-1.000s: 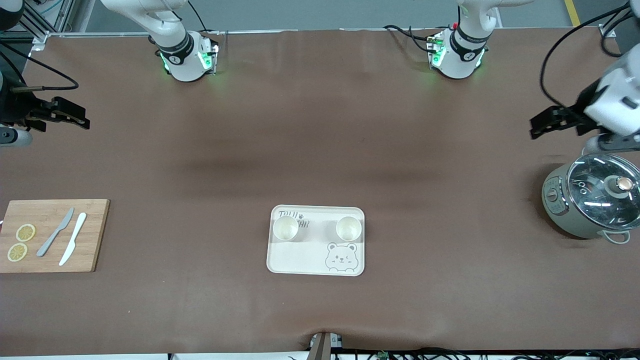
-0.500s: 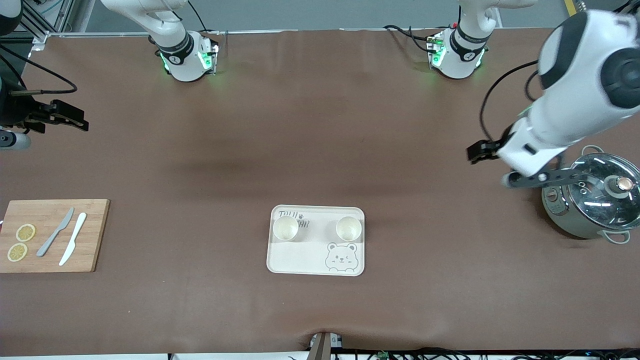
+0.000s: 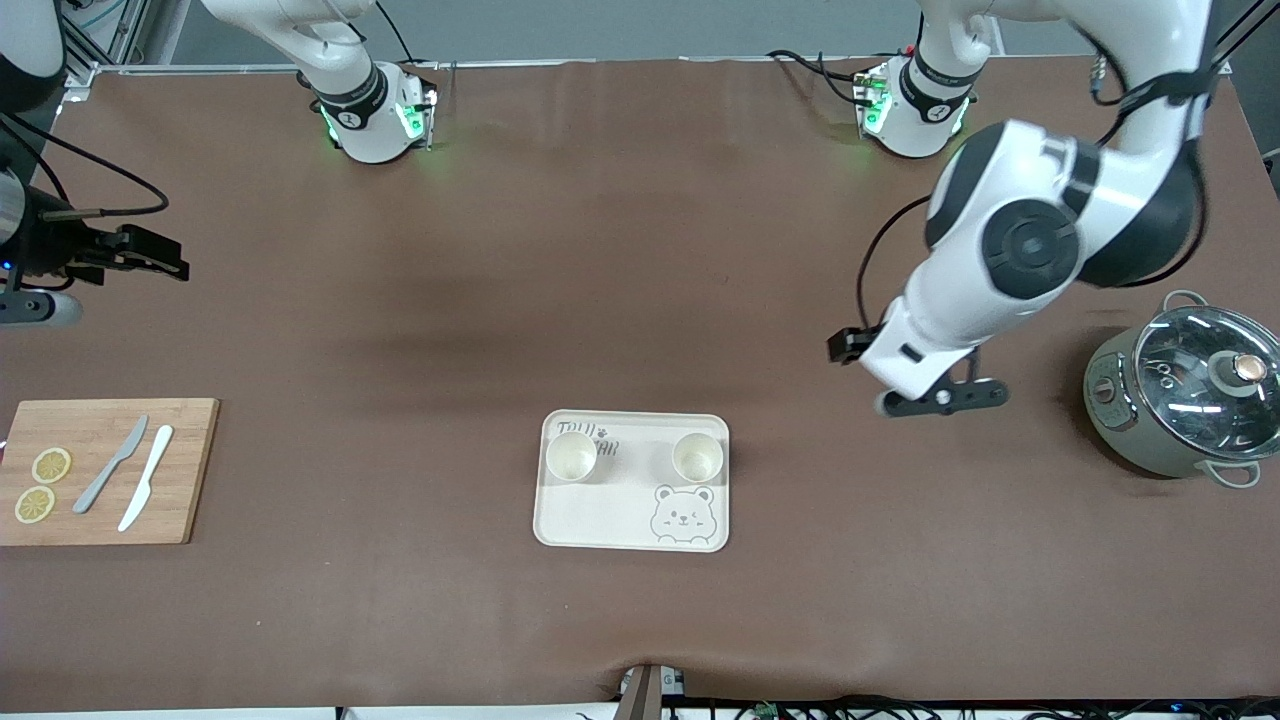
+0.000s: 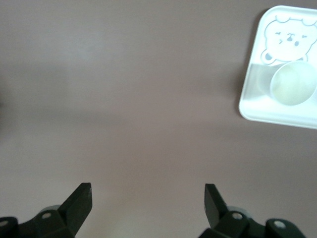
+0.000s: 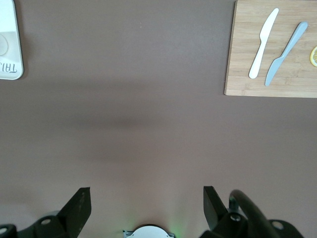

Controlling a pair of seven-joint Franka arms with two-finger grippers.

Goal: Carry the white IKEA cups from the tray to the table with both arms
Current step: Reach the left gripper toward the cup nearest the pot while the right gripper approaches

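Two white IKEA cups (image 3: 571, 456) (image 3: 697, 457) stand upright on the cream bear tray (image 3: 631, 525), side by side along the tray's edge farther from the front camera. My left gripper (image 3: 847, 346) hangs over the bare brown table between the tray and the pot, open and holding nothing. In the left wrist view the left gripper (image 4: 148, 196) has its fingers wide apart, with one cup (image 4: 293, 83) and the tray (image 4: 277, 115) well ahead of them. My right gripper (image 3: 150, 255) waits open over the right arm's end of the table; in the right wrist view the right gripper (image 5: 147, 198) is empty.
A bamboo cutting board (image 3: 190, 480) lies at the right arm's end with a grey knife (image 3: 110, 465), a white knife (image 3: 146, 478) and lemon slices (image 3: 50, 465). A grey pot with a glass lid (image 3: 1185, 400) stands at the left arm's end.
The left arm has swung from above the pot end toward the tray, its gripper still open. The right gripper has hardly shifted. The cups have not moved.
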